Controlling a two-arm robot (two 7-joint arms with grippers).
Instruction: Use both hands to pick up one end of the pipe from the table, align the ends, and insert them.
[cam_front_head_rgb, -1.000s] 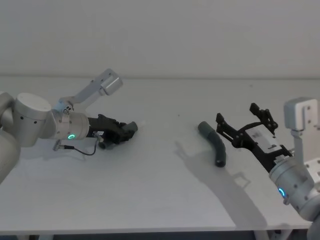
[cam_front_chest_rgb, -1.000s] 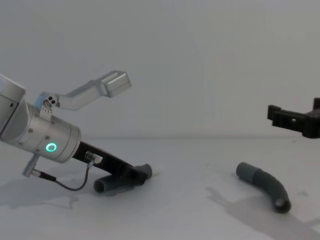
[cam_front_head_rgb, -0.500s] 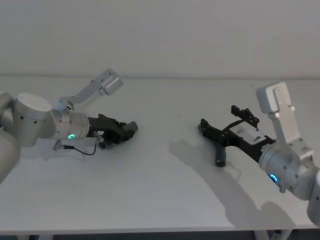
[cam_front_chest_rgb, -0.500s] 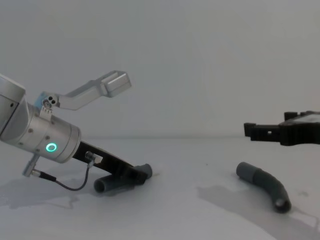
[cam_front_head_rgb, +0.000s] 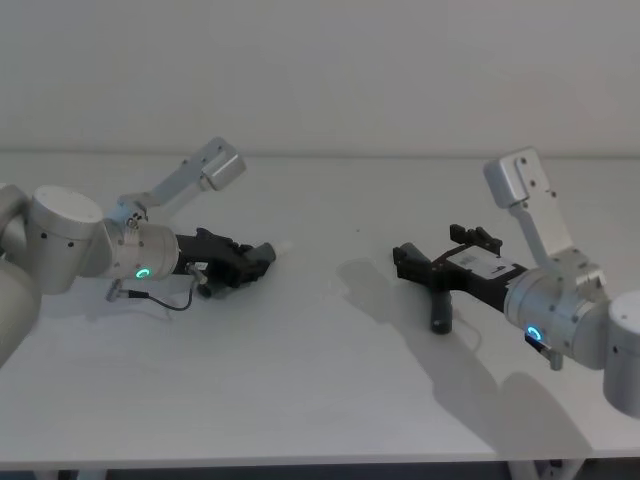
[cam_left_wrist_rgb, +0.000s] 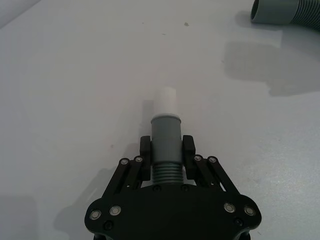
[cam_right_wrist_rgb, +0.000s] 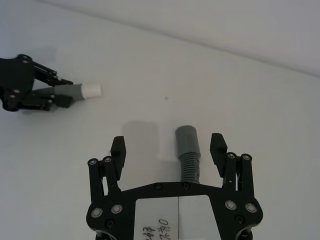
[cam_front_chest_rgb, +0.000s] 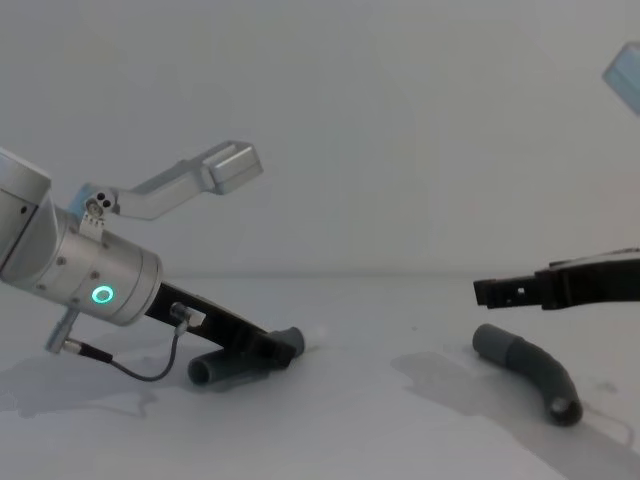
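Observation:
My left gripper lies low on the white table at the left, shut on one ribbed dark grey pipe piece. That piece's grey cuff and narrow white tip stick out past the fingers, and its other end rests on the table. The second pipe piece lies curved on the table at the right, its smooth grey cuff pointing toward the middle. My right gripper hovers open just above it, the jaws spread wider than the cuff and clear of it.
A plain white wall rises behind the table's far edge. A thin black cable loops on the table beside my left wrist. Bare table separates the two pipe pieces, and its front edge runs along the bottom of the head view.
My right gripper has swung in toward the middle and dropped lower, coming over the right pipe piece with its jaws still spread. The left gripper and its pipe piece have stayed put.

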